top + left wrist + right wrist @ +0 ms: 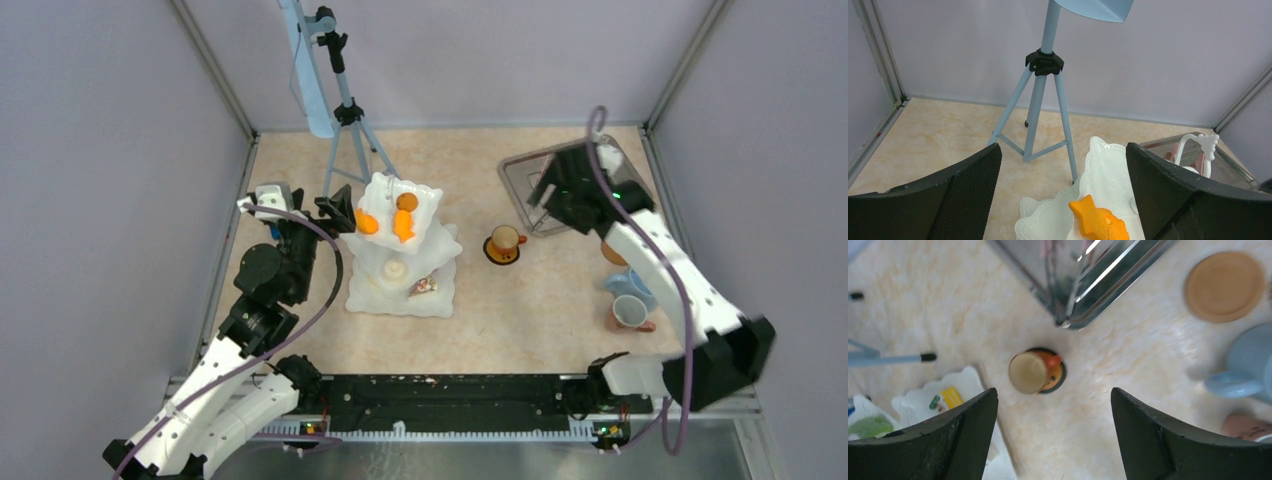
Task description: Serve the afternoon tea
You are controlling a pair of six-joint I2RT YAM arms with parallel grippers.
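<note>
Lifting right claw [1053,402] (wide open, empty) straight up spares orange mug [1029,372] below; left claw [1063,152] likewise open, empty, seemingly beside tiered stand [372,288].

Blue tripod [347,113] stands well apart from metal tray [518,185].

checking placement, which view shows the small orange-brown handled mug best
Right wrist view: the small orange-brown handled mug sits large and central, seen from above. Top external shows the mug small and far off; left wrist does not show it.
</note>
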